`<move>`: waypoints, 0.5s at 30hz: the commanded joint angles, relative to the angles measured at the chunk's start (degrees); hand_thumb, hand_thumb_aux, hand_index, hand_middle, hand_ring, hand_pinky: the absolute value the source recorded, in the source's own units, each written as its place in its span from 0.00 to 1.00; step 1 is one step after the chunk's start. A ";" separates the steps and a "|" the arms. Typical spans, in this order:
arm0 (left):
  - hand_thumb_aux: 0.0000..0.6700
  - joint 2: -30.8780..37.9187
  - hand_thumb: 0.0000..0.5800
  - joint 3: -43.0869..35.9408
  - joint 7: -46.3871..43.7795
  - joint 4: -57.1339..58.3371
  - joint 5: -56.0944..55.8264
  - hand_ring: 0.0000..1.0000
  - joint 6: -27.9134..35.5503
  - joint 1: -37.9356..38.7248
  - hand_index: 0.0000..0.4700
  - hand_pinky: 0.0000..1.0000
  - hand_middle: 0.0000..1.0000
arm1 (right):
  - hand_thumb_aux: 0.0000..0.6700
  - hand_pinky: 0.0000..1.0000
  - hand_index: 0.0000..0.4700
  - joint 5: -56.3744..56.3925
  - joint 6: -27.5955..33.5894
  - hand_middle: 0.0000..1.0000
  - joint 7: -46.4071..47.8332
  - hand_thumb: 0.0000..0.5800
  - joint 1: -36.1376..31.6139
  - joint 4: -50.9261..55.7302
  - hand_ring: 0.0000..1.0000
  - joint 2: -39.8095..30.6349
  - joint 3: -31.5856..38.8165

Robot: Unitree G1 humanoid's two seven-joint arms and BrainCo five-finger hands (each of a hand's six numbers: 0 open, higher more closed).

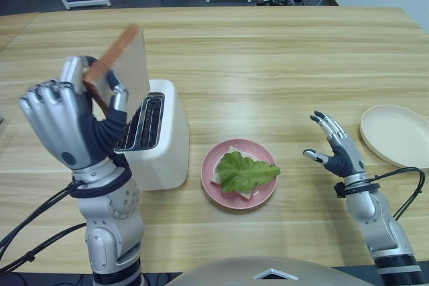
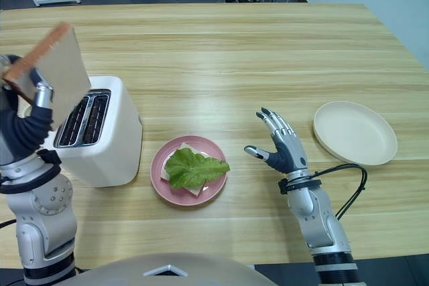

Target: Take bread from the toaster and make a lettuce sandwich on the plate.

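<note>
A bread slice (image 1: 125,63) is held in the curled fingers of the left robot hand (image 1: 67,122), raised clear above the toaster (image 1: 161,145) and tilted, crust edge uppermost. The toaster is stood on the table (image 1: 268,65) at the left. Just beside it, to the right, a pink plate (image 1: 263,195) is set, carrying a lower slice (image 1: 230,151) with a lettuce leaf (image 1: 244,171) laid on top. The right robot hand (image 1: 338,149) is held wide, fingers spread, nothing grasped, above the table between the pink plate and a cream plate (image 1: 395,135), touching neither.
</note>
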 commanded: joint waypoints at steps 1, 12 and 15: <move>1.00 -1.72 1.00 -0.85 -1.64 -7.36 -10.29 1.00 -2.86 -5.91 1.00 1.00 1.00 | 0.00 0.00 0.00 -0.71 0.30 0.00 -0.14 0.00 -0.39 0.93 0.00 0.67 0.52; 1.00 -11.29 1.00 -30.41 -21.29 -2.76 -49.83 1.00 1.19 5.98 1.00 1.00 1.00 | 0.00 0.00 0.00 0.92 0.51 0.00 -0.34 0.00 -2.46 1.96 0.00 0.59 -1.71; 1.00 -9.38 1.00 -32.85 -24.25 5.40 -51.03 1.00 0.89 8.54 1.00 1.00 1.00 | 0.00 0.00 0.00 1.33 0.44 0.00 -0.19 0.00 -2.43 2.05 0.00 0.50 -2.39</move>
